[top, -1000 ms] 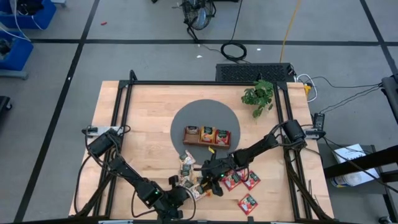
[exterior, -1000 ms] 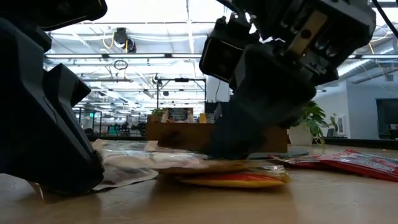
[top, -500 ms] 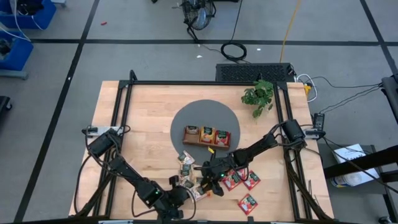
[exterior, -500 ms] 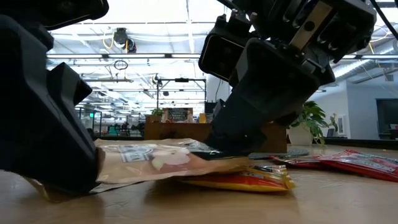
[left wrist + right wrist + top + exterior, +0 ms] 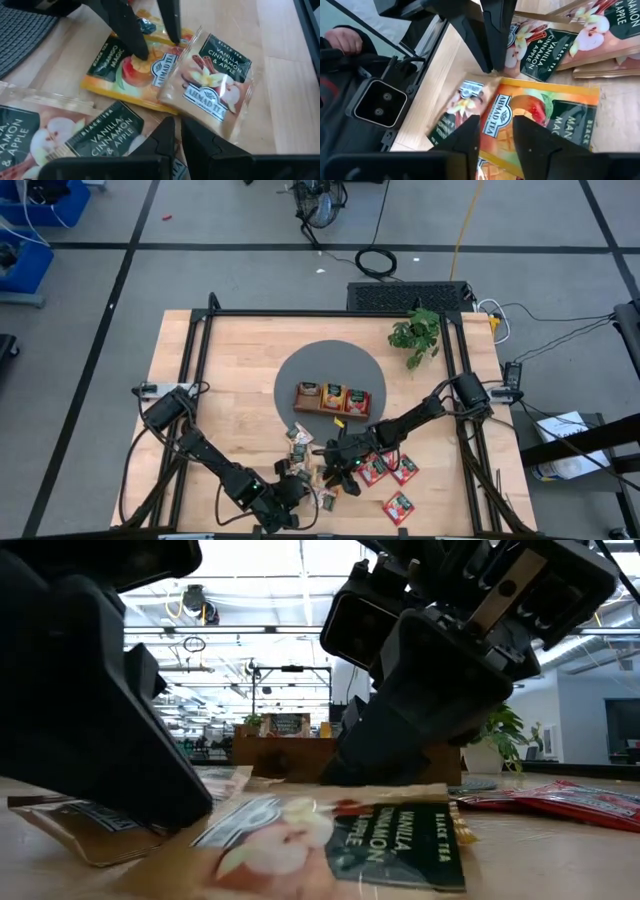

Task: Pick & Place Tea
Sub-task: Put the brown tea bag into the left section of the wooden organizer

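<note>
Tea packets (image 5: 312, 470) lie on the worktop (image 5: 230, 400) just below the tray (image 5: 332, 399). Right tool (image 5: 337, 468), fingers spread, straddles the orange packet's (image 5: 540, 122) edge. Left tool (image 5: 302, 492), fingers pressed together, holds nothing beside it.

A wooden tray (image 5: 333, 399) sits on a grey mat (image 5: 300, 370), plant (image 5: 416, 333) nearby.

Both arms reach low toward the near middle of the worktop. The left gripper (image 5: 300, 488) has its fingers (image 5: 165, 142) nearly together. The right gripper (image 5: 335, 470) points down, fingers (image 5: 470, 135) slightly parted.
</note>
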Controlling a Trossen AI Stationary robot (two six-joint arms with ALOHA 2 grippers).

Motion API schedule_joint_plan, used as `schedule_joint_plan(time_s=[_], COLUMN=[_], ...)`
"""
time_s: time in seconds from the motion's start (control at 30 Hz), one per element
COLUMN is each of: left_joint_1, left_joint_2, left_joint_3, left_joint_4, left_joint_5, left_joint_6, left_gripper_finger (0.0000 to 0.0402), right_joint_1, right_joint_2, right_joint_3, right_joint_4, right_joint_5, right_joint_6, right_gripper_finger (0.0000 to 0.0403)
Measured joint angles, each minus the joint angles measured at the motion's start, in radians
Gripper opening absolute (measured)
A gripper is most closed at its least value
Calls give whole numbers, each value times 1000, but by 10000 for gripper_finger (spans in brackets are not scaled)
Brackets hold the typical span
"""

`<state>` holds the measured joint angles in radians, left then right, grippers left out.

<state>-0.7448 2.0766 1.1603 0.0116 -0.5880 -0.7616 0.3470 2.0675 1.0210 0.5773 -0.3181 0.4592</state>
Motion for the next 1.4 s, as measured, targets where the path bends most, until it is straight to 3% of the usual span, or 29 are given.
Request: schedule_joint_plan(time_s=[0.23,0.53,0.63,0.77,1.07,1.4], left_joint_1=[-3,-45,-69,-100,-104,-52], left_joint_2=[0,-12,-50,-87,-95,-95], left_joint_3=[0,0,0,1,0,0], left_joint_4=[0,50,32,-91,-425,-510], left_joint_5=[0,-51,-71,-101,-199,-162], left_joint_6=[0,158,159,51,-215,-249], left_gripper_finger=[37,37,37,37,37,37], right_joint_1=[5,5,5,-11,-111,-130], right_joint_2=[-1,-29,-50,-88,-75,-61], right_joint_3=[0,-1,-1,-1,-1,0], right_joint_4=[-4,-16,-40,-49,-54,-8], right_joint_5=[-1,11,77,185,172,146], right_joint_6=[-5,-145,-192,-254,-216,-126], right_gripper_finger=[46,38,35,35,75,145])
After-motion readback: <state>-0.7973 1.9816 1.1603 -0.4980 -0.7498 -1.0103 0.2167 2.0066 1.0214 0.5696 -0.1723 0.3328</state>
